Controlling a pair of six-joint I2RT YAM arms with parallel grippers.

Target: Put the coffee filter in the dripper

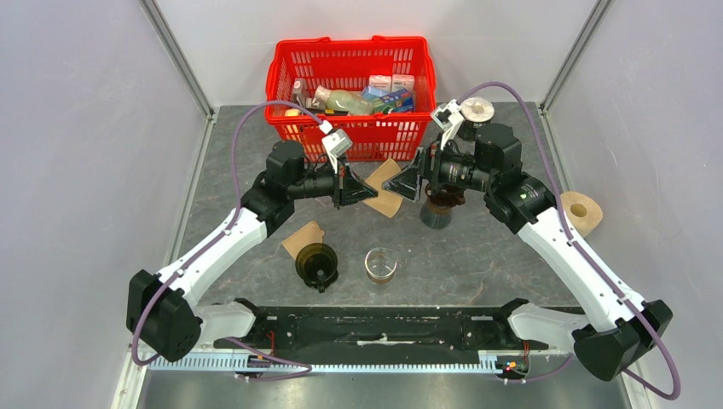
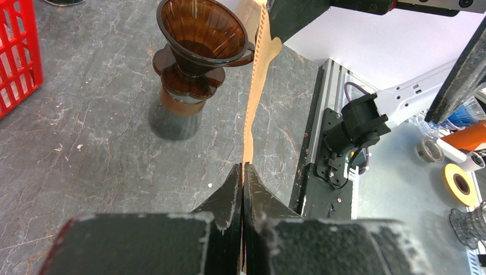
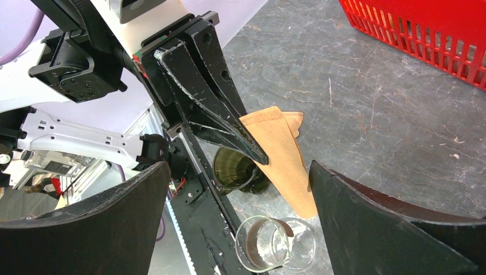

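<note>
In front of the red basket (image 1: 384, 136), a brown paper coffee filter (image 1: 388, 194) is held clamped at its edge by the left gripper (image 1: 368, 192), clear of the tabletop. The right gripper (image 1: 409, 184) is spread wide, facing it. Just beyond, the brown dripper (image 2: 200, 28) is seen upright.
</note>
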